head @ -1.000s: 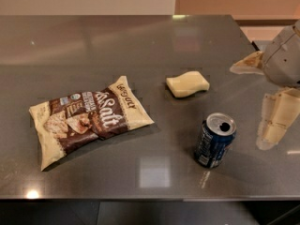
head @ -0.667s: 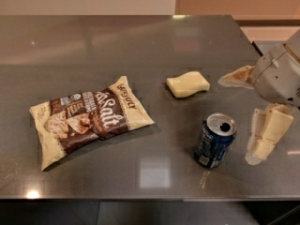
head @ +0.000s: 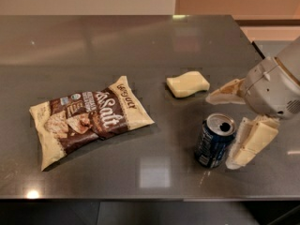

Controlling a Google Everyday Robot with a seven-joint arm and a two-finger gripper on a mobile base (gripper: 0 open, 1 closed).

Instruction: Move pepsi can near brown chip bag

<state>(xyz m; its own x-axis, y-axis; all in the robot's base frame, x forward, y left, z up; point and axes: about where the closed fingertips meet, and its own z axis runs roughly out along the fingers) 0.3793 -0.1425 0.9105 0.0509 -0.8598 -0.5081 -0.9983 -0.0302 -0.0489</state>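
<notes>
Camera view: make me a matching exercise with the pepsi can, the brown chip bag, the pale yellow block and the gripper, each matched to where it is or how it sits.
Things:
1. pepsi can
2. brown chip bag
3. pale yellow block
4. gripper

Descriptions:
A. lying flat on the left part of the table
B. open, at the table's right side, close by the pepsi can
C. standing upright near the front right
D. lying farther back than the pepsi can, around mid-table

Pairs: 1-C, 2-A, 3-D, 4-B

Gripper [head: 221, 131] by pepsi can [head: 212, 146]; tabletop [head: 173, 144] free toward brown chip bag [head: 89, 118]
</notes>
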